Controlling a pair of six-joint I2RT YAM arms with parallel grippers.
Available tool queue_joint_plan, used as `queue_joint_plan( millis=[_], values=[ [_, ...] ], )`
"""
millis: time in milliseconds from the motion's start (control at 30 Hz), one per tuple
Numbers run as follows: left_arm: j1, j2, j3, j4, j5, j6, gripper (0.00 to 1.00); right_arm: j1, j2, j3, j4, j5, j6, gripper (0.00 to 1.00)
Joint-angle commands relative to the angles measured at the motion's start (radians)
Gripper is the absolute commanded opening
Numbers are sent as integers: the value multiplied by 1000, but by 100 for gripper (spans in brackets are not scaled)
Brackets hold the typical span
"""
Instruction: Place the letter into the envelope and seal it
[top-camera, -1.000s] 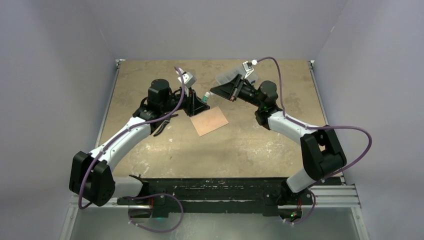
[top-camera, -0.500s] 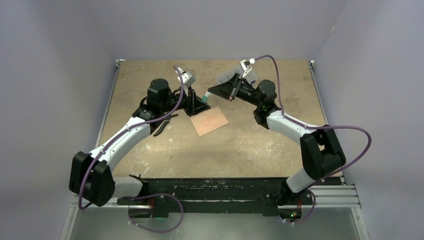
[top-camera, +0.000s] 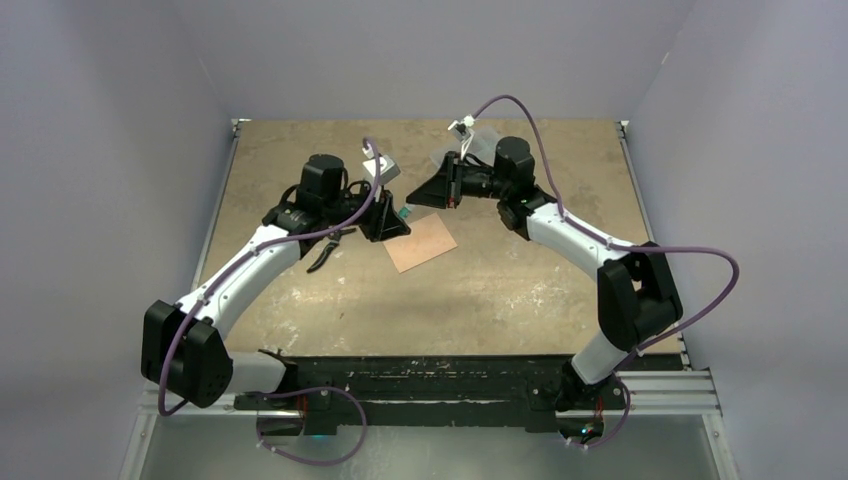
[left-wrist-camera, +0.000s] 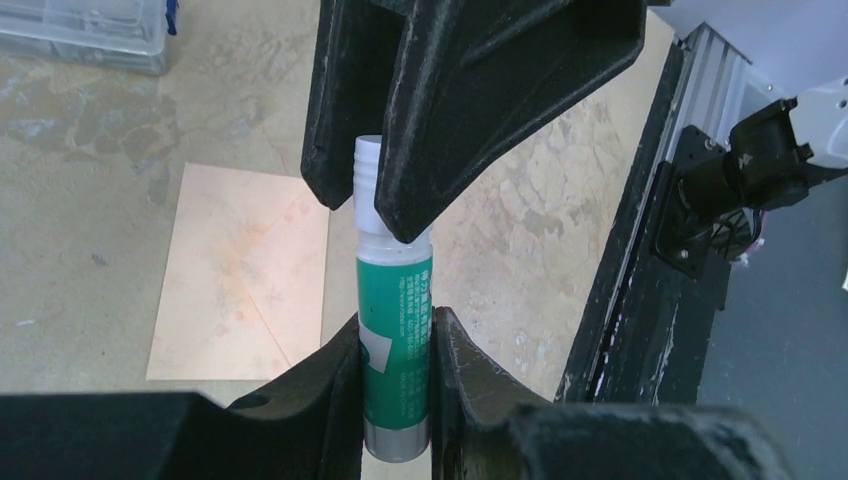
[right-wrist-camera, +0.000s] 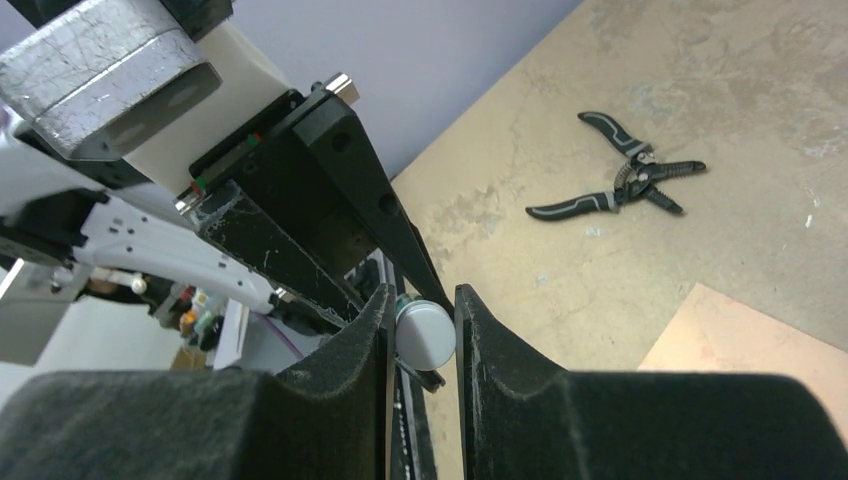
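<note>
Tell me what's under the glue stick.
In the left wrist view, bare table lies below the glue stick. The salmon paper shows beside it, not beneath. The strip of table right behind the stick is hidden.

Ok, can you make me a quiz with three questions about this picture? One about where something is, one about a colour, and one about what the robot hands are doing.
1. Where are the pliers?
A) on the table, near the left arm
B) in a drawer
C) on a shelf

2. What colour is the body of the glue stick?
A) red
B) green
C) blue

3. How is the glue stick held?
A) not at all, it lies loose
B) by one gripper only
C) by both grippers

Answers:
1 A: the pliers lie flat on the table, apart from the tan paper.
2 B: its body is green, with a white end.
3 C: the left gripper clamps the green body and the right gripper clamps the white end.
</note>
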Motion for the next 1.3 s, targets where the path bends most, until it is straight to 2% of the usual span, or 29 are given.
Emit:
queue_joint_plan(
  millis=[0,100,167,300,433,533,667,733,867,1000,1167,1267],
  values=[
    [-7,-8,74,39,73,86,0,56,14,31,-147,-84,-151,10],
    [-7,-36,49,122,57,107,0,64,16,6,-160,-107,-154,9],
    [-7,-64,10,241,20,103,0,76,11,-11,-161,-105,-144,9],
    [-7,-86,-43,470,-16,2,0,125,-3,-43,-145,-56,-100,9],
    [-7,-84,-56,535,-61,-38,0,169,-24,-77,-106,-4,-46,10],
    [-7,-99,-71,511,-48,-21,0,169,-60,-84,-135,44,-35,19],
    [-7,-124,-80,388,6,31,0,148,-103,4,-285,212,-129,49],
    [-7,-140,-70,316,43,23,0,123,-115,44,-339,265,-148,58],
    [-7,-181,-80,197,54,22,0,71,-165,56,-346,259,-148,74],
    [-7,-175,-86,178,55,34,0,56,-208,50,-345,201,-153,80],
    [-7,-154,-83,145,69,91,0,50,-233,62,-344,57,-199,79],
    [-7,-157,-87,140,86,108,0,50,-217,93,-401,47,-227,77]
  ],
)
